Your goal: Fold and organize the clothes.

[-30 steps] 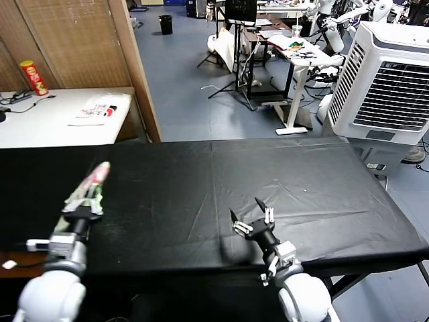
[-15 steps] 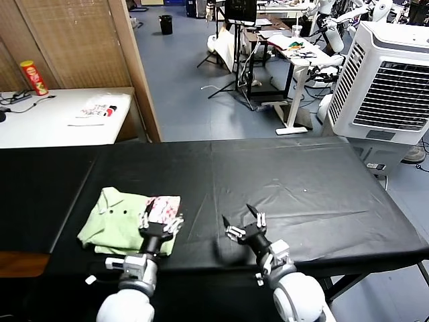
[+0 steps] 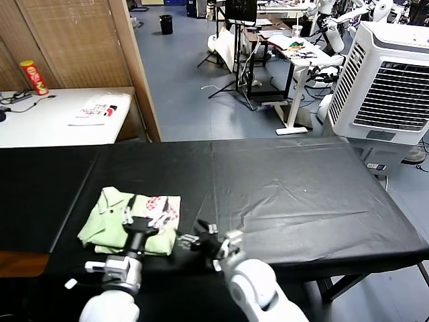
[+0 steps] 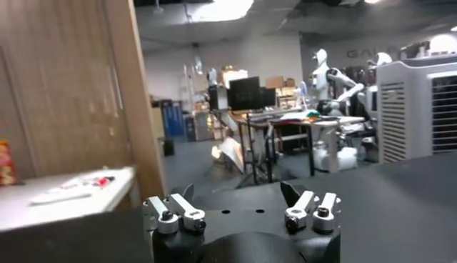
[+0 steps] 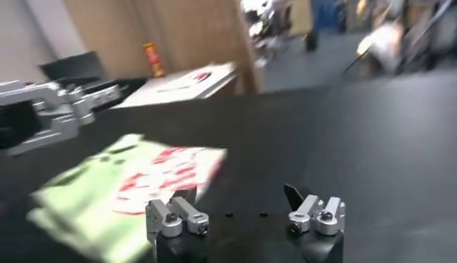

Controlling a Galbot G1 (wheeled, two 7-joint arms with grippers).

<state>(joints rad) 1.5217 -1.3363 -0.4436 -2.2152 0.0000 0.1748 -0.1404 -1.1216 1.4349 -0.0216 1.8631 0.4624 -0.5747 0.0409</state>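
The clothes (image 3: 112,219), one pale green T-shirt with a pink-red print, lie folded on the black table (image 3: 301,181) near its front left. My left gripper (image 3: 142,220) stands open over the shirt's near edge, with nothing between its fingers. In the left wrist view the left gripper (image 4: 238,194) shows spread fingers and only the room beyond. My right gripper (image 3: 191,238) is open just right of the shirt, pointing toward it. The right wrist view shows the right gripper (image 5: 240,194) empty, with the shirt (image 5: 128,186) ahead of it.
A white side table (image 3: 40,124) at the back left carries a red can (image 3: 29,76) and a white printed item (image 3: 99,109). A wooden partition (image 3: 134,67) stands behind it. A large air cooler (image 3: 395,80) stands at the right, beyond the table.
The left gripper held the bunched shirt at the far left, carried it rightward, laid it down folded and opened. The right gripper has swung left along the front edge to the shirt.
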